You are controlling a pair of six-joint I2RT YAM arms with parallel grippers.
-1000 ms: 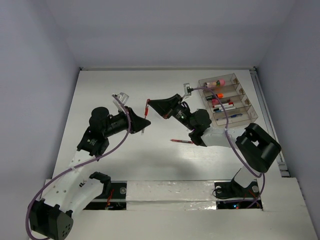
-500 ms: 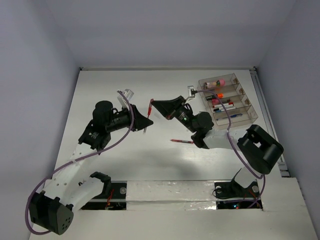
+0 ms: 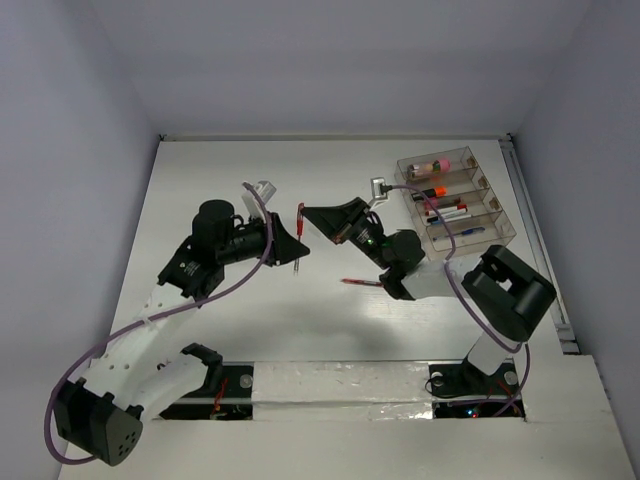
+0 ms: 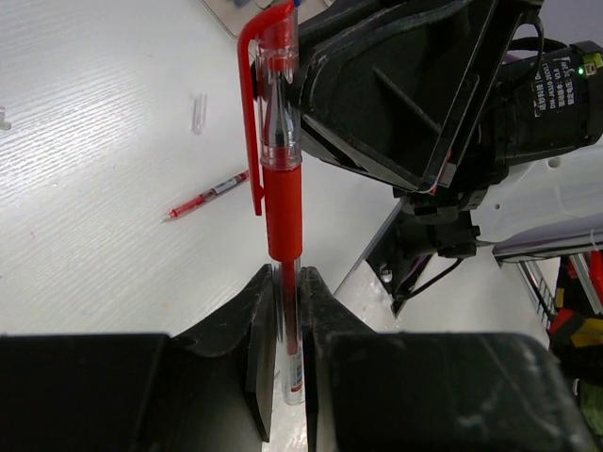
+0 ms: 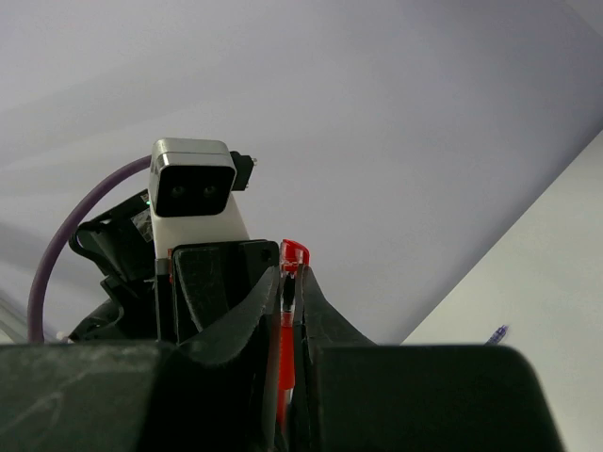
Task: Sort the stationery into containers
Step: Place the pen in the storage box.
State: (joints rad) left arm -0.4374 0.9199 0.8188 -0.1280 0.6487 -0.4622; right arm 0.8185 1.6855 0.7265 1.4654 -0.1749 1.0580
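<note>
Both claws are clamped on one red pen mid-frame: the left gripper pinches its clear lower barrel, and the right gripper has the capped top. A second red pen lies on the table lower right of that. The organiser sits upper right, with the right arm in between.

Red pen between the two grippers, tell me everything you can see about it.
The red pen looks like a capped gel pen. It has a red cap with a clip, a red rubbery grip sleeve, and a clear plastic barrel with the ink tube showing inside. It is held in mid-air and stands upright in the left wrist view. The left gripper is shut on the clear barrel, and the right gripper pinches the cap end. Nothing else touches it.
</note>
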